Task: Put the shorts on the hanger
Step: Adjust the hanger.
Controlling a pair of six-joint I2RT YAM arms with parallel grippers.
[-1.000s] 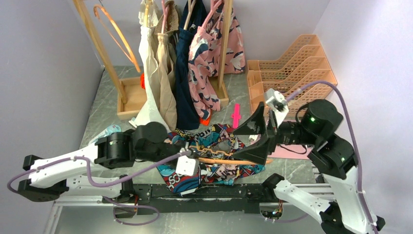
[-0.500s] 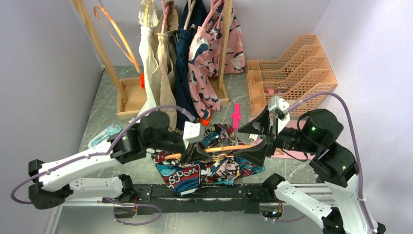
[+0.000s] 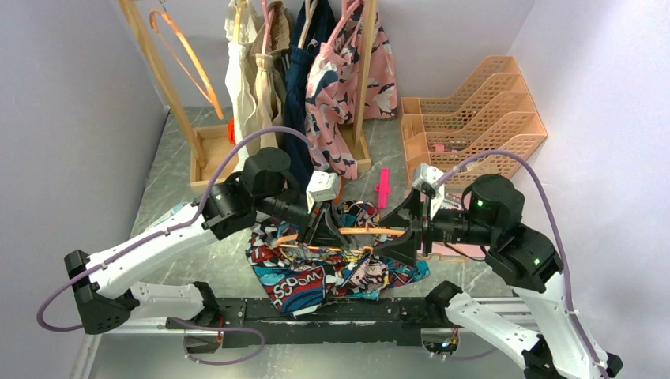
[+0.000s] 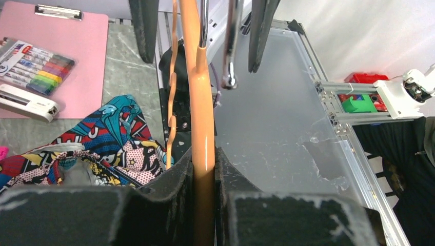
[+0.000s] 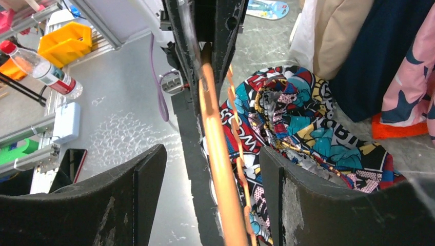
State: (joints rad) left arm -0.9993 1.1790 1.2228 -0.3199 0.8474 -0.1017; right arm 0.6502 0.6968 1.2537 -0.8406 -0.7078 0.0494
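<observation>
The orange hanger (image 3: 355, 231) hangs level above the comic-print shorts (image 3: 348, 272), which lie crumpled on the table near the front edge. My left gripper (image 3: 320, 230) is shut on the hanger's bar (image 4: 203, 128), close to its silver hook (image 4: 229, 51). My right gripper (image 3: 411, 230) stands open around the hanger's right end. In the right wrist view the bar (image 5: 218, 154) runs between the two fingers (image 5: 308, 200) without touching either. The shorts (image 5: 292, 118) lie below it.
A wooden rack at the back holds a pink floral garment (image 3: 348, 87), beige and navy clothes and a spare orange hanger (image 3: 186, 59). Peach lattice trays (image 3: 474, 110) stand back right. A pink clipboard (image 4: 51, 31) with markers lies right of the shorts.
My left gripper has turned while holding the hanger above the shorts. My right gripper has come down around the hanger's right end.
</observation>
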